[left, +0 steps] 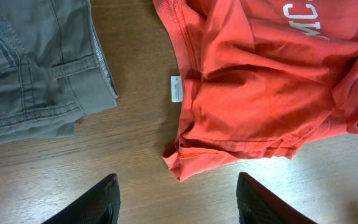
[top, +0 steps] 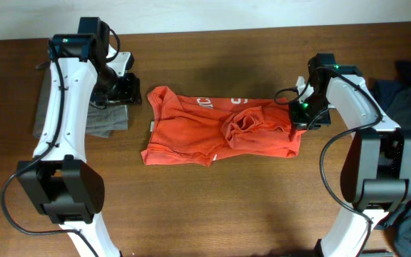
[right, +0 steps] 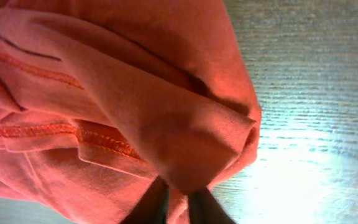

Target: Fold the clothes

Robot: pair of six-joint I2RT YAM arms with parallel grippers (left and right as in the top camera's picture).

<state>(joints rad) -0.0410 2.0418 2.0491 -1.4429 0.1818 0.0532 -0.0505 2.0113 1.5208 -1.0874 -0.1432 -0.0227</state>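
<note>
The shirt (top: 212,132) lies crumpled at the middle of the counter (top: 212,207). The right hand (right: 179,208) is clamped on a thin bunch at its 3 o'clock edge. This bite may slip, or drag several layers and spoil the fold. The left hand (left: 179,205), fingers apart and empty, hovers near 10 o'clock, so nothing pins that side.

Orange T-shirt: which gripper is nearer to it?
Right. The right gripper pinches an edge of the T-shirt; the left gripper hangs open over the table, just short of the opposite edge.
</note>
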